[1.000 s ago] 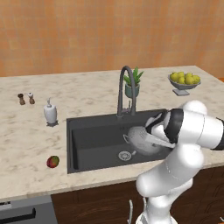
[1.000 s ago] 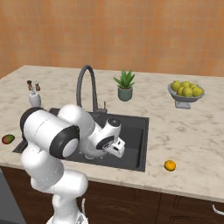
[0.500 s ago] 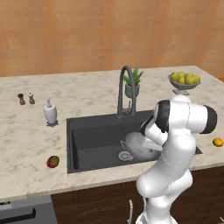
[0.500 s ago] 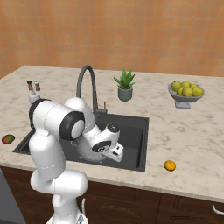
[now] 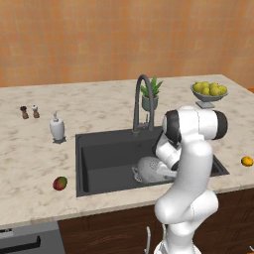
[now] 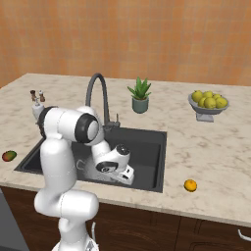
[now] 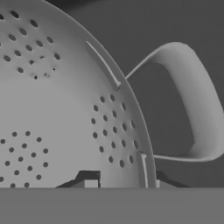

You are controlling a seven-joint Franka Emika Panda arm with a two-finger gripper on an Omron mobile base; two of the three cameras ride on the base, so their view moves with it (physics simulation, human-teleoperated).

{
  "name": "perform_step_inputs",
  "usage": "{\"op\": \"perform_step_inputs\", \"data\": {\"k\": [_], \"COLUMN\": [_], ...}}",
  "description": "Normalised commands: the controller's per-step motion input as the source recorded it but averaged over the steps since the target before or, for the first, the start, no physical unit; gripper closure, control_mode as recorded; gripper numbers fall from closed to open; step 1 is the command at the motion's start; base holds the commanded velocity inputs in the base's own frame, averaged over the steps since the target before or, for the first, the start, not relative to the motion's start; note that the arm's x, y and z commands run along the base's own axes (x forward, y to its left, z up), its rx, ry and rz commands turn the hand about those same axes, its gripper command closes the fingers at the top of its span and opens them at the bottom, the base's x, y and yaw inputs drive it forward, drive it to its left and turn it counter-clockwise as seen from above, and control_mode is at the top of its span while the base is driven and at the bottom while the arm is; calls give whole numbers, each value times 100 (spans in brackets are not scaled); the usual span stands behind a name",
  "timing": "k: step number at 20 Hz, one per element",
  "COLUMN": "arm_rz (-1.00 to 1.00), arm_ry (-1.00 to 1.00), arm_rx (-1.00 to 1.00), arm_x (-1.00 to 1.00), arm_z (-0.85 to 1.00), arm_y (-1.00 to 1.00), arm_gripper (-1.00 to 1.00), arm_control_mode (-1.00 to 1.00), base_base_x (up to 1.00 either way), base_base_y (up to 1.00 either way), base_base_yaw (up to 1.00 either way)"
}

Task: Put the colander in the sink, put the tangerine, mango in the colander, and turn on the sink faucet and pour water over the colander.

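Counter [image 5: 30, 149] with sink [image 5: 106, 154] | tool [image 7: 120, 181] clamped on colander [image 5: 151, 168] rim, low inside basin | release looks next | mango [image 5: 60, 183] far left of tool, tangerine [image 5: 246, 160] nearer, right.

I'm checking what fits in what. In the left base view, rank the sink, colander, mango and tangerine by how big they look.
1. sink, by far the largest.
2. colander, partly hidden by the arm.
3. mango and tangerine: both small and close in size; the mango looks slightly bigger, but I wouldn't rank them firmly.
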Motion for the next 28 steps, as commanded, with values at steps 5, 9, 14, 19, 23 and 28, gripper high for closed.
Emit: {"op": "perform_step_inputs", "data": {"k": [5, 9, 14, 19, 23, 28], "arm_rz": [1, 0, 0, 0, 0, 0], "arm_ry": [0, 0, 0, 0, -16, -29], "arm_rx": [0, 0, 0, 0, 9, 15], "arm_x": [18, 13, 13, 20, 0, 0], "arm_z": [-24, -17, -12, -7, 13, 38], "arm_y": [7, 0, 0, 2, 0, -11], "arm_gripper": [100, 100, 100, -100, -100, -100], "arm_control_mode": [-100, -100, -100, -100, -100, -100], "base_base_x": [0, 0, 0, 0, 0, 0], "base_base_y": [0, 0, 0, 0, 0, 0], "base_base_yaw": [0, 0, 0, 0, 0, 0]}}
